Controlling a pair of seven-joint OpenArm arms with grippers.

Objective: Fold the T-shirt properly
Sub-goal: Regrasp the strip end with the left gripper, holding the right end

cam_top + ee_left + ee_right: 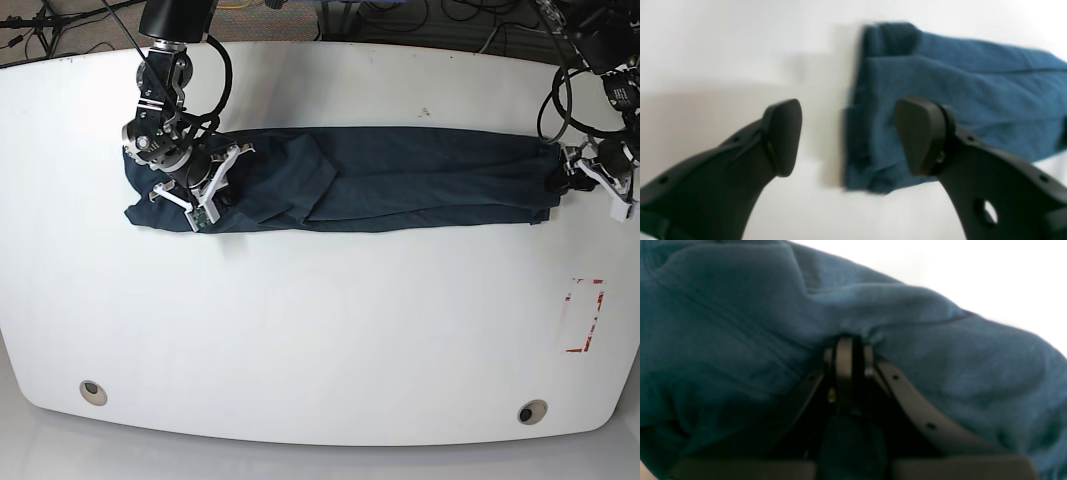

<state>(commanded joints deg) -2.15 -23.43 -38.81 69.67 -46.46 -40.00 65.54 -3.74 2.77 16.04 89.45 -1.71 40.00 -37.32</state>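
T-shirt (380,180) lies as long folded band across far half of white table (320,330). Right gripper (850,346) jaws pressed together, pinching shirt fabric. Left gripper (848,136) jaws spread, empty, at shirt's other end.

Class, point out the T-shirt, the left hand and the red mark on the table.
T-shirt (420,180), base view, mid-cloth.
Left hand (848,138), left wrist view, between fingertips.
Red mark (585,315), base view, its middle.

Left gripper (848,136) jaws apart, straddling folded T-shirt (940,100) end, on white table (723,50).
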